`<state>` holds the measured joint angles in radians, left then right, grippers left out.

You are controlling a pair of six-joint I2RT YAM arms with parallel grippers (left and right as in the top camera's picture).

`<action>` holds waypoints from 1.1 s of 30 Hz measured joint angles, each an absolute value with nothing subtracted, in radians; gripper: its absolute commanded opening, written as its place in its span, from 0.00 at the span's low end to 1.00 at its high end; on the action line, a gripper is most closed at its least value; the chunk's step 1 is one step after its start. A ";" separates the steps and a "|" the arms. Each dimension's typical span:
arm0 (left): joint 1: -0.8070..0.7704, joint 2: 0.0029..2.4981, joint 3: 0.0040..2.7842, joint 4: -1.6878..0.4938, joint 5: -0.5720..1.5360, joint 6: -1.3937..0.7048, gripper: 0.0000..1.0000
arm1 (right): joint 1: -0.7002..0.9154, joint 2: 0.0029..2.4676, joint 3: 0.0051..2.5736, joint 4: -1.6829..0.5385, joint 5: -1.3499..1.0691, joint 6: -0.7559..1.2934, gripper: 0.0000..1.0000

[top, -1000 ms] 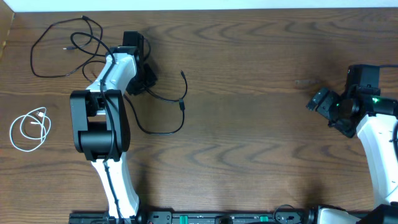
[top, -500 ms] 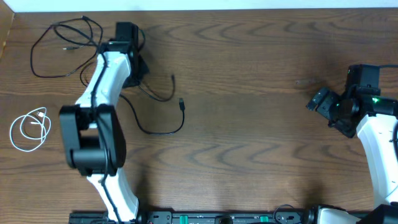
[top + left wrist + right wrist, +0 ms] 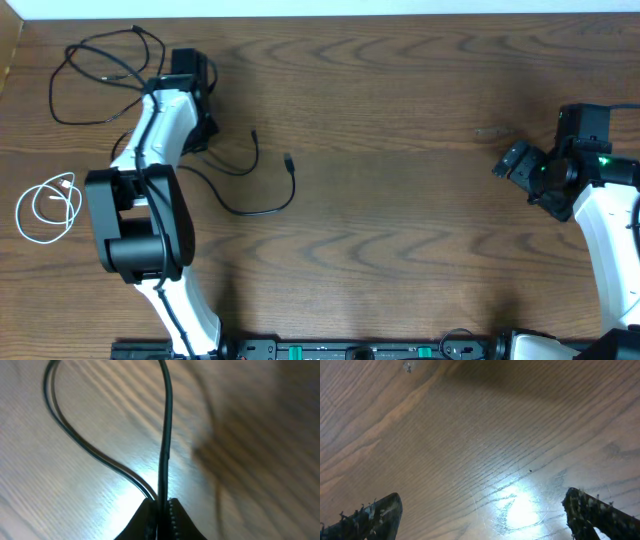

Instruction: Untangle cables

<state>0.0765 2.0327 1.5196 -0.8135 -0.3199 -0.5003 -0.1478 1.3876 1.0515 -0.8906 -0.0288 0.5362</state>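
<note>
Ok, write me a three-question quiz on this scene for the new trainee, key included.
1. Where does the white cable lie, and in what shape?
2. What does the left gripper pinch? A. the white cable B. a black cable C. nothing
3. True or false: the right gripper holds a cable.

Key:
1. Coiled near the left edge of the table, apart from the others.
2. B.
3. False. It is open over bare wood.
</note>
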 measured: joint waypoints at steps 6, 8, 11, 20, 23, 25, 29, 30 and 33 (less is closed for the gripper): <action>0.148 2.035 1.516 -0.831 -0.288 -0.503 0.46 | -0.148 1.388 1.052 -0.890 -0.029 0.536 0.99; 0.157 2.035 1.513 -0.833 -0.258 -0.506 0.46 | -0.148 1.388 1.052 -0.891 -0.029 0.536 0.99; 0.160 2.035 1.511 -0.840 -0.207 -0.512 0.46 | -0.148 1.388 1.052 -0.890 -0.029 0.536 0.99; 0.161 2.035 1.503 -0.891 -0.162 -0.573 0.75 | -0.148 1.388 1.052 -0.891 -0.029 0.536 0.99; 0.162 2.035 1.482 -0.887 -0.159 -0.583 0.88 | -0.148 1.388 1.052 -0.890 -0.029 0.536 0.99; 0.162 2.035 1.464 -0.879 -0.157 -0.597 0.89 | -0.148 1.388 1.052 -0.891 -0.029 0.536 0.99; 0.162 2.035 1.420 -0.838 -0.155 -0.624 0.87 | -0.148 1.388 1.052 -0.890 -0.029 0.536 1.00; 0.162 2.035 1.411 -0.828 -0.155 -0.633 0.81 | -0.148 1.388 1.052 -0.891 -0.029 0.536 0.99; 0.162 2.035 1.373 -0.797 -0.155 -0.654 0.77 | -0.148 1.388 1.052 -0.891 -0.029 0.536 0.99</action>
<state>0.1623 2.0350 1.3731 -0.7967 -0.1547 -0.6540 -0.1478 1.3876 1.0515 -0.8906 -0.0288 0.5362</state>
